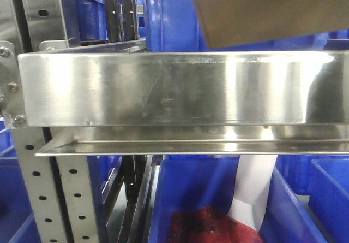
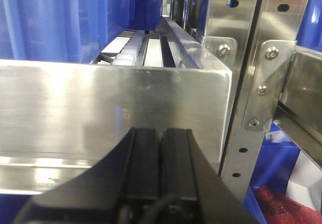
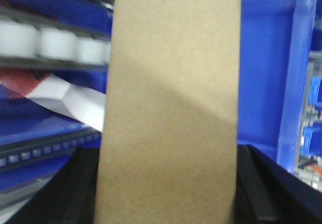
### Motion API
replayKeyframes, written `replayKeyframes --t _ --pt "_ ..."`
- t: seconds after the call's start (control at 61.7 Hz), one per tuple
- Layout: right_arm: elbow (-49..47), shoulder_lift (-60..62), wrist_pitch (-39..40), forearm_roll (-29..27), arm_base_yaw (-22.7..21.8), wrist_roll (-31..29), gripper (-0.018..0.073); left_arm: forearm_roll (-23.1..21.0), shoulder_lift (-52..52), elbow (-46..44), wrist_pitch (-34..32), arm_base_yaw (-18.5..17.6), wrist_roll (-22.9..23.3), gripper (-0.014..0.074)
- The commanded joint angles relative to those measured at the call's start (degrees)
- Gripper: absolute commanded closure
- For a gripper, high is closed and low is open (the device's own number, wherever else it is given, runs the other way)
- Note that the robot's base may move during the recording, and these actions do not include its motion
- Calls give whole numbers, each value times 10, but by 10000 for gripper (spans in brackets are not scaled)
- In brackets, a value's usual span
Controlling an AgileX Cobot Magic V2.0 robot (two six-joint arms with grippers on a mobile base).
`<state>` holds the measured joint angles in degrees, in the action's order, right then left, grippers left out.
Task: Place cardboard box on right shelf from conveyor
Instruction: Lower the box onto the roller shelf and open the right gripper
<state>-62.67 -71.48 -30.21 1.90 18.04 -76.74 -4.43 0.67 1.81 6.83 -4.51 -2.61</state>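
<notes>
Carrying the cardboard box (image 1: 256, 13) toward the right shelf (image 1: 180, 87) is the step I am in. My right gripper (image 3: 166, 194) is clamped on the box, its black fingers (image 3: 254, 183) pressing either side of the tan face that is filling the right wrist view. In the front view the box is hanging at about one o'clock, tilted, its lower edge just above the shelf's tall steel lip, and I cannot tell whether it is touching it. A dark bit of my arm is showing at the top right corner above the box. Blue bins (image 1: 218, 199) are sitting behind and below the shelf.

My left gripper (image 2: 160, 148) is idling with its pads pressed together on nothing, pointing at twelve o'clock toward a steel lip (image 2: 110, 108) close in front of it.

The conveyor is not showing in any view.

Next, I judge, I am needing to push the box inward past the lip, level it out, lower it onto the shelf floor, and only then let go. The risk is the bottom edge catching on the lip.
</notes>
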Motion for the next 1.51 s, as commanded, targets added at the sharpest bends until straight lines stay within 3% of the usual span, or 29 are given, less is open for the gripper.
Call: replayKeyframes --t 0.0,0.438,0.583,0.664,0.94,1.28,1.361,1.491 --pt "-9 0 79 1 -12 -6 345 -3 9 5 -51 -4 0 713" --pt "37 -39 125 -27 -14 -3 314 -3 9 5 -51 -4 0 713" --pt "37 -39 128 -41 -14 4 92 -3 9 5 -51 -4 0 713" --pt "37 -39 138 -45 -14 21 -88 -3 9 5 -51 -4 0 713" --pt "37 -16 120 -52 -14 61 -76 -3 9 5 -51 -4 0 713" --pt "37 35 22 -128 -14 112 -76 -3 9 5 -51 -4 0 713" --pt "37 51 18 -137 -14 151 -75 -3 9 5 -51 -4 0 713" --pt "37 87 34 -136 -14 284 -74 -3 9 5 -51 -4 0 713"
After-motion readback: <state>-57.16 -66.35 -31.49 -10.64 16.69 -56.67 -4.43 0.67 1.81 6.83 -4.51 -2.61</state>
